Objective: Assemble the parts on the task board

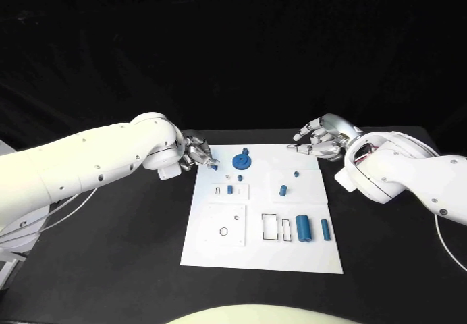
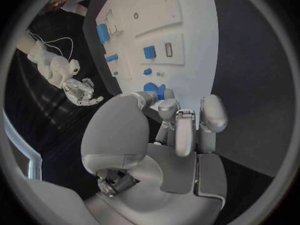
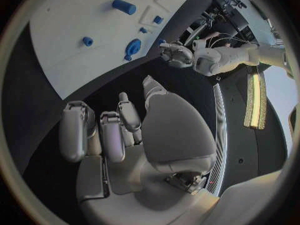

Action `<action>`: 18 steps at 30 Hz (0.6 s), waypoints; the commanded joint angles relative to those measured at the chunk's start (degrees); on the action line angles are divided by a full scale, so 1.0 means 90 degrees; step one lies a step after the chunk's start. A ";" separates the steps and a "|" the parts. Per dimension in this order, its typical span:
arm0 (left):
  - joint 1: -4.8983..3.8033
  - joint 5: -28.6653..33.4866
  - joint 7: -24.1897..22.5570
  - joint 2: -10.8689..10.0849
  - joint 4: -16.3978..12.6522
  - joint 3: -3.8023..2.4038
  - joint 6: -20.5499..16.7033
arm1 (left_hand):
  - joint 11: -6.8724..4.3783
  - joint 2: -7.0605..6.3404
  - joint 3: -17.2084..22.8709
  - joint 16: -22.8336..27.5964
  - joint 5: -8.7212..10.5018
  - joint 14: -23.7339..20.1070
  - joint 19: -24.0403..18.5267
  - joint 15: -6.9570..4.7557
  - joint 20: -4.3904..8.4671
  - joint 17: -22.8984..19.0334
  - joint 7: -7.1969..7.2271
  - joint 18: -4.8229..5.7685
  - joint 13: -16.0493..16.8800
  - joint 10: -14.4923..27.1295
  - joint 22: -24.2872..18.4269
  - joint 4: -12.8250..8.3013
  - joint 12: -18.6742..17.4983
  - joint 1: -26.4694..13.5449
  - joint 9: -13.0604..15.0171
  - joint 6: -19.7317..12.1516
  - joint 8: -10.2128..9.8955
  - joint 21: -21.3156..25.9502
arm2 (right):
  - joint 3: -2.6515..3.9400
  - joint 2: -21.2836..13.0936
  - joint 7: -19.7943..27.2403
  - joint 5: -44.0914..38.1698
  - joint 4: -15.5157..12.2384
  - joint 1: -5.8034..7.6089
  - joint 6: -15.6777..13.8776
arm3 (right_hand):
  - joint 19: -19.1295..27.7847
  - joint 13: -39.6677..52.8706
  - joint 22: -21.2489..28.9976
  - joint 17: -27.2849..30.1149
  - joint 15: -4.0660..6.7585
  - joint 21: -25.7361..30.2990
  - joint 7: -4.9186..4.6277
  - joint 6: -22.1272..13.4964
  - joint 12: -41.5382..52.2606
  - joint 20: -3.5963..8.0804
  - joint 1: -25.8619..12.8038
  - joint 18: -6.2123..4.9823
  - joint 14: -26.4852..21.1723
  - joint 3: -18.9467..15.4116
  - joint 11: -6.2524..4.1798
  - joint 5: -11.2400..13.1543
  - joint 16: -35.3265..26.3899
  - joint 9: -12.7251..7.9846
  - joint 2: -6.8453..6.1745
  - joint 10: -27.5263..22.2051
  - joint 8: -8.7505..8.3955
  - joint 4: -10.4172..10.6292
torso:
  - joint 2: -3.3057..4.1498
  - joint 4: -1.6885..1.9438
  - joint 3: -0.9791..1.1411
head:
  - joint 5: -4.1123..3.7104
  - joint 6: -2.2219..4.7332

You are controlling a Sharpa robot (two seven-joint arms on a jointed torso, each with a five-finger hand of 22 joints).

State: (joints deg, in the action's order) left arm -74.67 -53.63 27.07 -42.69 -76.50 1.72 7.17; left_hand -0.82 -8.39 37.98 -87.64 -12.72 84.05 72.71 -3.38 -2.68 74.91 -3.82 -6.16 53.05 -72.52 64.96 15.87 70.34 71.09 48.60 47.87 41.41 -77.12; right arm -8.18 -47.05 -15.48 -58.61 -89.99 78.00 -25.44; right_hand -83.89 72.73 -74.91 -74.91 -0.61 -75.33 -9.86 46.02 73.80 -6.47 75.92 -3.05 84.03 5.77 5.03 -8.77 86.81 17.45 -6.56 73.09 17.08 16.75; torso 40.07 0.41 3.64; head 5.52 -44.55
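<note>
The left robot hand point(image 1: 198, 152), fingers closed on a small blue part, hovered at the board's point(image 1: 219, 253) far left corner, nearest the round part point(image 1: 241, 160) just beside it; the right robot hand point(image 1: 319, 140) hung open.

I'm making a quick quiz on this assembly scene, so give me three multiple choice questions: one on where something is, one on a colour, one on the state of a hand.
1. Where do the two long blue cylinders lie on the task board?
A. far left corner
B. near right part
C. off the board

2. What colour is the round disc-shaped part at the board's far edge?
A. blue
B. red
C. grey

3. What is the right hand holding?
A. a cylinder
B. the board
C. nothing

Answers:
1 B, they lie side by side beside the rectangular slots.
2 A, it matches the other parts.
3 C, its fingers are apart and bare over the black table.
</note>
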 commanded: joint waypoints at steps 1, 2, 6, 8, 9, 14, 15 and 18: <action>0.0083 -0.0137 -0.0020 -0.0173 -0.0399 0.0003 -0.0396 | -0.0004 -0.0043 0.0882 -0.0021 -0.0024 0.0487 0.0057 -0.0065 0.0003 0.1028 0.0058 0.0077 0.0019 -0.0072 0.0024 -0.0856 0.0025 -0.0024 0.0121 0.0057 0.0029 -0.0038 | 0.0000 -0.0018 0.0050 -0.0004 -0.0006 -0.0003 0.0007 | 0.0046 -0.0002 -0.0670 -0.0860 0.0002 0.0026 0.0012 0.0003 0.0001 -0.0001 -0.0011 -0.0036 0.0456 -0.0028 -0.0005 -0.0011 -0.0024 -0.0004 0.0050 -0.0014 0.0033 -0.0008 | -0.0026 0.0033 -0.0011 | -0.0002 -0.0017; 0.0111 -0.0191 -0.0025 -0.0231 -0.0510 0.0004 -0.0442 | -0.0009 -0.0059 0.0922 -0.0020 -0.0024 0.0488 0.0065 -0.0069 0.0007 0.1027 0.0062 0.0079 0.0033 -0.0091 0.0035 -0.0876 0.0032 -0.0038 0.0125 0.0069 0.0034 -0.0045 | 0.0000 -0.0024 0.0049 -0.0002 -0.0005 -0.0004 0.0006 | 0.0046 -0.0002 -0.0670 -0.0860 0.0002 0.0026 0.0012 0.0003 0.0001 -0.0001 -0.0011 -0.0036 0.0456 -0.0028 -0.0005 -0.0011 -0.0024 -0.0004 0.0050 -0.0014 0.0033 -0.0008 | -0.0028 0.0035 -0.0012 | 0.0001 -0.0025; 0.0201 -0.0380 -0.0036 -0.0405 -0.0859 0.0005 -0.0574 | -0.0016 -0.0080 0.0993 -0.0020 -0.0025 0.0490 0.0067 -0.0076 0.0013 0.1029 0.0069 0.0078 0.0050 -0.0119 0.0036 -0.0905 0.0041 -0.0064 0.0131 0.0088 0.0044 -0.0048 | -0.0002 -0.0040 0.0045 0.0001 -0.0003 -0.0007 0.0003 | 0.0046 -0.0002 -0.0670 -0.0860 0.0002 0.0026 0.0012 0.0003 0.0001 -0.0001 -0.0011 -0.0036 0.0456 -0.0028 -0.0005 -0.0011 -0.0024 -0.0004 0.0050 -0.0014 0.0033 -0.0008 | -0.0042 0.0059 -0.0025 | 0.0006 -0.0050; 0.0251 -0.0451 -0.0030 -0.0495 -0.1042 0.0007 -0.0557 | -0.0018 -0.0090 0.1019 -0.0020 -0.0025 0.0490 0.0070 -0.0078 0.0016 0.1030 0.0071 0.0079 0.0058 -0.0131 0.0038 -0.0915 0.0045 -0.0076 0.0134 0.0096 0.0047 -0.0050 | -0.0004 -0.0046 0.0042 0.0006 -0.0001 -0.0009 0.0008 | 0.0046 -0.0002 -0.0670 -0.0860 0.0002 0.0026 0.0012 0.0003 0.0001 -0.0001 -0.0011 -0.0036 0.0456 -0.0028 -0.0005 -0.0011 -0.0024 -0.0004 0.0050 -0.0014 0.0033 -0.0008 | -0.0048 0.0072 -0.0032 | 0.0006 -0.0069; 0.0268 -0.0471 -0.0025 -0.0520 -0.1094 0.0009 -0.0546 | -0.0018 -0.0093 0.1022 -0.0020 -0.0024 0.0491 0.0068 -0.0078 0.0016 0.1031 0.0072 0.0078 0.0060 -0.0133 0.0036 -0.0917 0.0046 -0.0078 0.0134 0.0097 0.0048 -0.0048 | -0.0005 -0.0046 0.0039 0.0008 0.0001 -0.0010 0.0015 | 0.0046 -0.0002 -0.0670 -0.0860 0.0002 0.0026 0.0012 0.0003 0.0001 -0.0001 -0.0011 -0.0036 0.0456 -0.0028 -0.0005 -0.0011 -0.0024 -0.0004 0.0050 -0.0014 0.0033 -0.0008 | -0.0051 0.0073 -0.0033 | 0.0014 -0.0071; 0.0353 -0.0592 0.0011 -0.0572 -0.1243 0.0020 -0.0571 | -0.0025 -0.0114 0.1081 -0.0021 -0.0028 0.0493 0.0082 -0.0084 0.0022 0.1034 0.0078 0.0082 0.0088 -0.0163 0.0055 -0.0939 0.0060 -0.0108 0.0138 0.0115 0.0055 -0.0059 | -0.0009 -0.0039 0.0027 0.0011 0.0006 -0.0014 0.0034 | 0.0046 -0.0002 -0.0670 -0.0860 0.0002 0.0026 0.0012 0.0003 0.0001 -0.0001 -0.0011 -0.0036 0.0456 -0.0028 -0.0005 -0.0011 -0.0024 -0.0004 0.0050 -0.0014 0.0033 -0.0008 | -0.0047 0.0073 -0.0033 | 0.0031 -0.0085; 0.0363 -0.0611 0.0014 -0.0573 -0.1255 0.0021 -0.0580 | -0.0026 -0.0114 0.1084 -0.0021 -0.0028 0.0493 0.0082 -0.0085 0.0022 0.1035 0.0078 0.0082 0.0089 -0.0164 0.0054 -0.0940 0.0060 -0.0109 0.0138 0.0116 0.0055 -0.0059 | -0.0009 -0.0038 0.0026 0.0011 0.0006 -0.0014 0.0036 | 0.0046 -0.0002 -0.0670 -0.0860 0.0002 0.0026 0.0012 0.0003 0.0001 -0.0001 -0.0011 -0.0036 0.0456 -0.0028 -0.0005 -0.0011 -0.0024 -0.0004 0.0050 -0.0014 0.0033 -0.0008 | -0.0047 0.0074 -0.0035 | 0.0028 -0.0084; 0.0401 -0.0724 0.0028 -0.0570 -0.1303 0.0024 -0.0617 | -0.0030 -0.0128 0.1125 -0.0021 -0.0029 0.0494 0.0086 -0.0089 0.0026 0.1036 0.0082 0.0082 0.0102 -0.0181 0.0059 -0.0959 0.0065 -0.0127 0.0140 0.0125 0.0058 -0.0063 | -0.0010 -0.0037 0.0025 0.0012 0.0007 -0.0016 0.0041 | 0.0046 -0.0002 -0.0670 -0.0860 0.0002 0.0026 0.0012 0.0003 0.0001 -0.0001 -0.0011 -0.0036 0.0456 -0.0028 -0.0005 -0.0011 -0.0024 -0.0004 0.0050 -0.0014 0.0033 -0.0008 | -0.0040 0.0073 -0.0040 | 0.0033 -0.0092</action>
State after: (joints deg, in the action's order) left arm -71.17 -57.85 27.14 -47.88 -87.86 1.94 2.77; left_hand -1.12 -9.30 39.29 -87.64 -12.64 84.04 73.21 -3.78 -2.38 74.91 -3.77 -6.16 53.92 -73.64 65.40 15.82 70.55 70.17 49.01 47.95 41.80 -77.33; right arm -8.27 -47.41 -15.54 -58.46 -89.89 77.90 -25.43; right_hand -83.89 72.73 -74.94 -74.91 -0.61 -75.33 -9.86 46.02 73.80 -6.47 75.92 -3.04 84.03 5.78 5.03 -8.77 86.81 17.45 -6.56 73.09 17.07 16.75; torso 39.63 1.04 3.33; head 5.76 -45.32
